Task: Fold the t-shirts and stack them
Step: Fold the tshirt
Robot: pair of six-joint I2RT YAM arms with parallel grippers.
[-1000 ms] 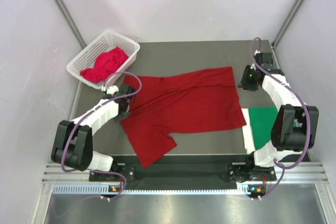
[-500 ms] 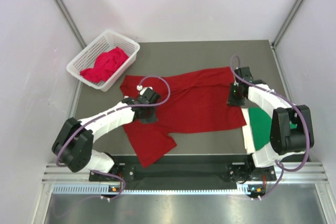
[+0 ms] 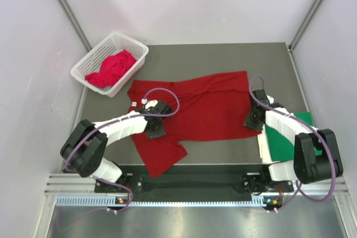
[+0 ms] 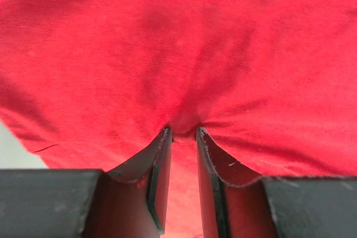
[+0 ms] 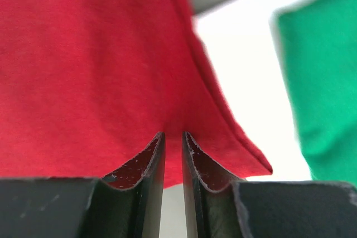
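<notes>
The red shirt (image 3: 206, 104) lies spread out flat in the middle of the table (image 3: 223, 59). It is the biggest thing there. One sleeve hangs toward the near edge. It is not folded yet, and it is laid flat so it can be folded neatly.

The green shirt (image 3: 280, 144) sits at the near right side. It is already a neat small shape on a white sheet (image 3: 263, 146), just beside the red shirt's corner. I think that spot is the stack, so the red shirt should end up there.

The basket (image 3: 136, 62) stands at the far left corner, well apart from the arms. A pink shirt (image 3: 111, 68) is bunched up inside it, waiting its turn.

The left gripper (image 3: 155, 129) is down on the red shirt, near where the sleeve joins the body. Its wrist view shows the two fingers close together with a small gap between them and the red cloth lying loose below (image 4: 183, 132). It is not pinching the shirt yet.

The right gripper (image 3: 254, 120) is down at the shirt's near right corner, next to the white sheet. Its fingers are nearly together right at the cloth edge (image 5: 173, 135). It does not look like it is pinching the cloth yet either, though the view is so close that I am less sure.

Each arm is reaching for one side of the near edge, likely so both can lift it together and fold it over.
</notes>
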